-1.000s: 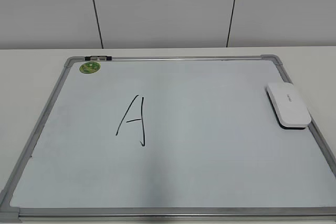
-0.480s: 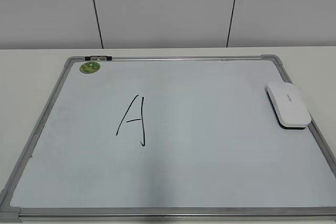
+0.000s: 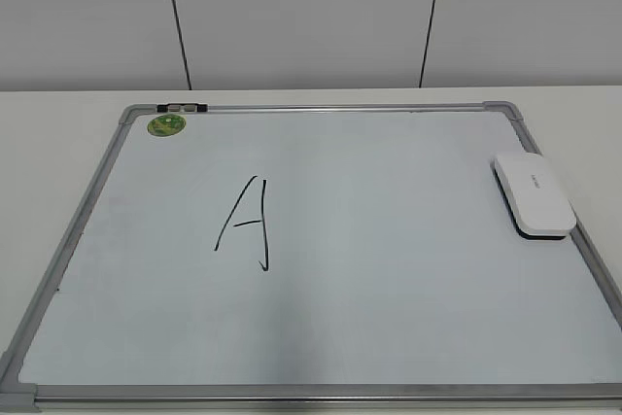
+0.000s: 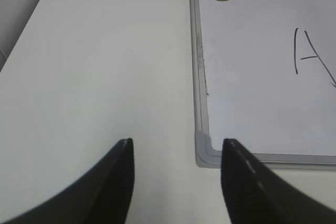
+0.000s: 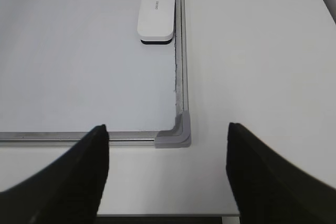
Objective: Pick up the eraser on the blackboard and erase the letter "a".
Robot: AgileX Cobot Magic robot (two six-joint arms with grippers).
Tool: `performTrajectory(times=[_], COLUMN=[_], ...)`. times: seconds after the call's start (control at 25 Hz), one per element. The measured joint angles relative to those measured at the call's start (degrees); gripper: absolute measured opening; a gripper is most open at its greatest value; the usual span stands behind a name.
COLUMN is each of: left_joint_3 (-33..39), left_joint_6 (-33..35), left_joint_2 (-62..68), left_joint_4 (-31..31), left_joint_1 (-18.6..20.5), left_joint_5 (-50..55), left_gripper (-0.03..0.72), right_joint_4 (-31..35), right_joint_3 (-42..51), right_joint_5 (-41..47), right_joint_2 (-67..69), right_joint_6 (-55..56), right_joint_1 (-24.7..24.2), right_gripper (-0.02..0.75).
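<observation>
The blackboard [image 3: 389, 269], a white dry-erase board with a silver-grey frame, lies flat on the table. A large black capital "A" [image 3: 245, 224] is on its left half; no small letter "a" shows in any view. The eraser [image 3: 532, 194], a white glossy block with a dark underside, lies on the board at its right edge; it also shows in the right wrist view [image 5: 156, 14]. My left gripper [image 4: 177, 145] is open and empty over the table beside the board's near left corner [image 4: 203, 148]. My right gripper [image 5: 167, 129] is open and empty by the near right corner [image 5: 177, 134], well short of the eraser.
A round green sticker [image 3: 166, 125] and a small black clip [image 3: 182, 106] sit at the board's far left corner. White table [image 4: 94, 77] surrounds the board, and a grey panelled wall [image 3: 311, 17] stands behind. The table's front edge [image 5: 168, 216] shows in the right wrist view.
</observation>
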Motion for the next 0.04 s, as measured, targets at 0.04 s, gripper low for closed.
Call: performTrajectory(times=[0.04], left_joint_3=[0.0], left_joint_6=[0.0], left_joint_2=[0.0], left_joint_4=[0.0], left_joint_1=[0.0], left_joint_5=[0.0], left_gripper=[0.389], right_joint_4=[0.0], right_joint_3=[0.0], right_joint_5=[0.0], right_joint_2=[0.0], right_joint_6=[0.0], right_joint_1=[0.0], right_gripper=[0.519])
